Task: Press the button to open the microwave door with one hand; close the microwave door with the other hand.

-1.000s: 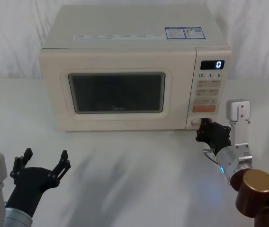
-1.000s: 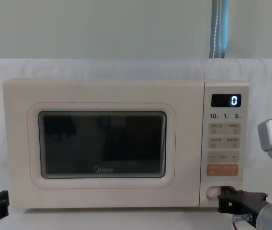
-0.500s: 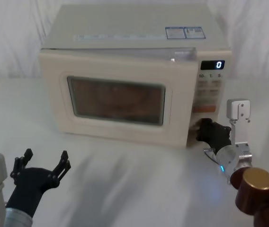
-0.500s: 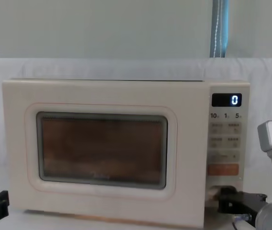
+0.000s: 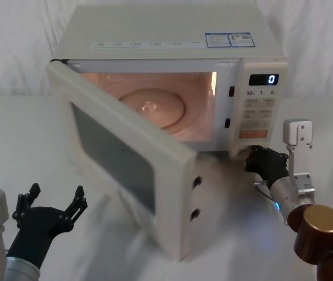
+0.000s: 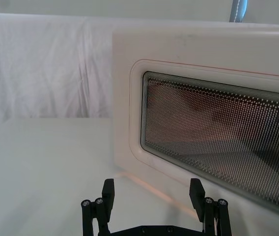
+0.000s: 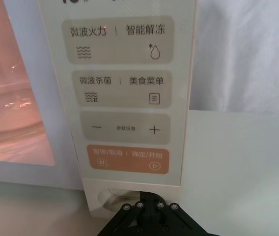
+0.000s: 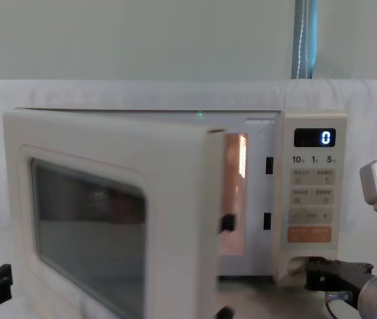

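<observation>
With the microwave door (image 5: 119, 170) swung wide, its free edge juts nearward; left gripper (image 5: 50, 205) hovers spread and empty, right gripper (image 5: 253, 159) touches the button (image 7: 111, 199), clench unclear.

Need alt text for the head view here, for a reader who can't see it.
A cream microwave door with a dark window stands swung open, showing a lit interior with a round glass turntable. The black right gripper sits at the control panel's base; the black left gripper hovers open near the table's front.

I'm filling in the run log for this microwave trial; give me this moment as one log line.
microwave door: swung open, cavity lit | right gripper: at the button | left gripper: open, low, near the door's front | closing: not yet done
</observation>
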